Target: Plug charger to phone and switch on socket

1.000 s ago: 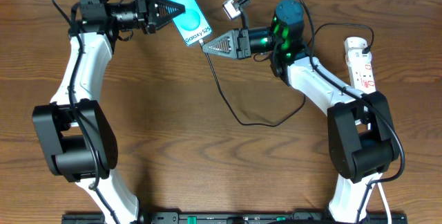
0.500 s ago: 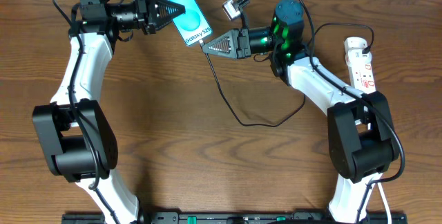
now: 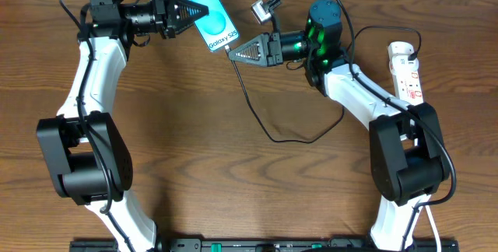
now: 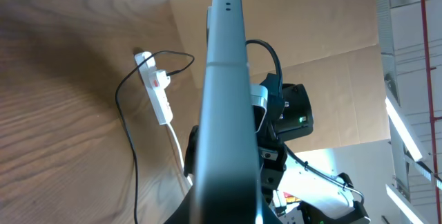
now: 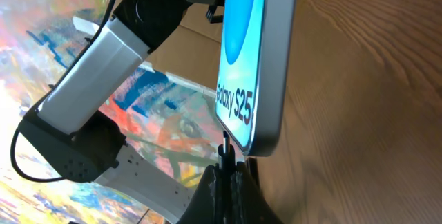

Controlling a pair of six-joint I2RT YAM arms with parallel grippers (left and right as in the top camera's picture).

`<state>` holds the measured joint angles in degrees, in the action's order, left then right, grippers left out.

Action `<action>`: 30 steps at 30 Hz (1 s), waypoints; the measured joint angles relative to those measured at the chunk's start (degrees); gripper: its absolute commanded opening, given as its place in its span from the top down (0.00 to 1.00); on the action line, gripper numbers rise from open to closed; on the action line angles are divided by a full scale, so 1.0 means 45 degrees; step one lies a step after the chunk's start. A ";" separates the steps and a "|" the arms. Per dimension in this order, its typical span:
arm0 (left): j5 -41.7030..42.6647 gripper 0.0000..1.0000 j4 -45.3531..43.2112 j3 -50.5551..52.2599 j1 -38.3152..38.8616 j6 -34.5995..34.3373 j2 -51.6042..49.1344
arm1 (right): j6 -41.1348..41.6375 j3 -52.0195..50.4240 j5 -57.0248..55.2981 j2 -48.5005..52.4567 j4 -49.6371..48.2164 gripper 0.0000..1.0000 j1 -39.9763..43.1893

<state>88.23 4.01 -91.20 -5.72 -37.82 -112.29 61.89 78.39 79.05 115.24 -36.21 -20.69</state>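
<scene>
The phone (image 3: 207, 12) with its light blue screen and "Galaxy S25" text is held above the table at the back, my left gripper (image 3: 189, 11) shut on its middle. In the left wrist view its dark edge (image 4: 224, 106) fills the middle. My right gripper (image 3: 233, 52) is shut on the charger's connector tip (image 5: 225, 156), which sits just at the phone's lower end (image 5: 257, 65). The black cable (image 3: 264, 120) loops over the table and runs to the white socket strip (image 3: 406, 69) at the right, where its black plug (image 3: 413, 56) sits.
A small grey wrist camera on a black lead sits behind the right gripper. The socket strip and its white cord also show in the left wrist view (image 4: 156, 92). Cardboard walls stand behind the table.
</scene>
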 measured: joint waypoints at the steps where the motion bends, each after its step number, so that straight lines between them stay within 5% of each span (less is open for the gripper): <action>1: 0.0000 0.93 0.0000 0.0000 0.0000 -0.0029 0.0000 | -0.0005 0.0000 0.0000 0.0000 0.0005 0.99 0.0029; 30: 0.0000 0.93 -0.0578 0.0000 -0.0005 -0.0403 0.0000 | -0.0112 0.0000 -0.0141 0.0000 0.0078 0.99 0.0189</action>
<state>88.23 1.41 -91.20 -5.74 -39.64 -112.29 61.39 78.39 78.41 115.24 -35.86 -19.84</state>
